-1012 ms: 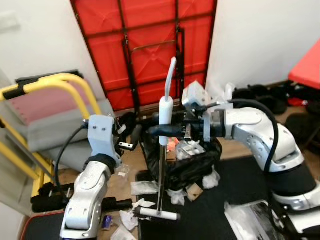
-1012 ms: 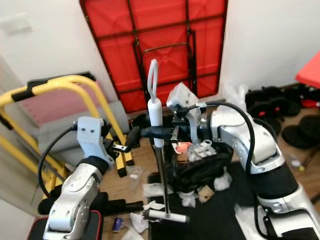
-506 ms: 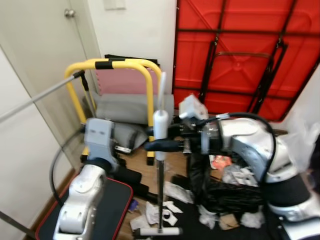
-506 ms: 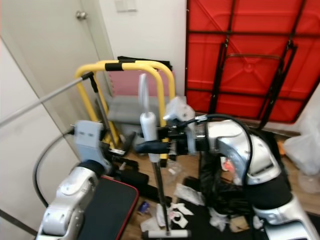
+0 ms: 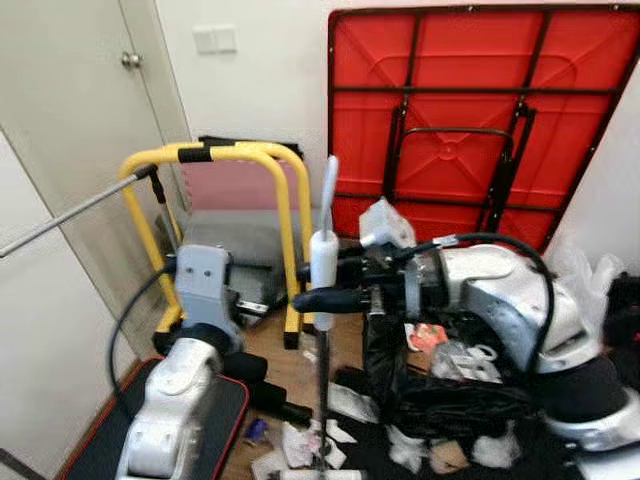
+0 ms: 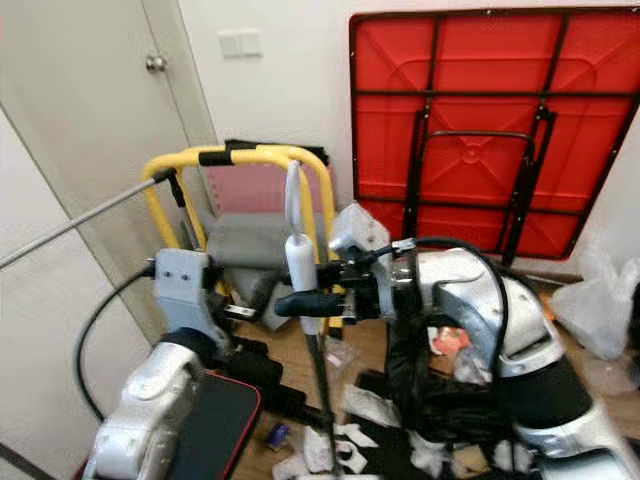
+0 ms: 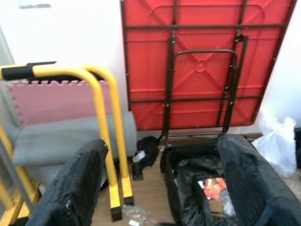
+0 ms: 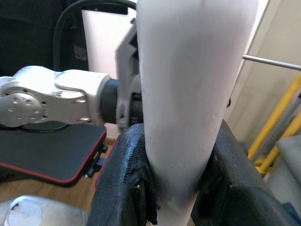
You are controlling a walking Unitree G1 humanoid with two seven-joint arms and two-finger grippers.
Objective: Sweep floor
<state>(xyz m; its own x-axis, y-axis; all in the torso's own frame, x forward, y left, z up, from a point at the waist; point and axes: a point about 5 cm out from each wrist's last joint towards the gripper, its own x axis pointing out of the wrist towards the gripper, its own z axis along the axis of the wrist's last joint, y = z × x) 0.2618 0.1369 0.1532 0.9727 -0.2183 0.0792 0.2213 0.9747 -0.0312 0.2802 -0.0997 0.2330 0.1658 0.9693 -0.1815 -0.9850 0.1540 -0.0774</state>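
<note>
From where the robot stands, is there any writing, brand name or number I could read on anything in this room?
No text reads clearly in any view.
Red-and-white packet in the black rubbish bag: it carries print, too small and blurred to read.
Small blue item on the floor: any label is too small to tell.
Broom handle, held by the right gripper: plain white, no markings.

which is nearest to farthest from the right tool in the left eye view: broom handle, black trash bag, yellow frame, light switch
1. broom handle: clamped in the right tool.
2. black trash bag: just below the arm, to the robot's right.
3. yellow frame: to the left, behind.
4. light switch: high on the wall, upper left.
</note>
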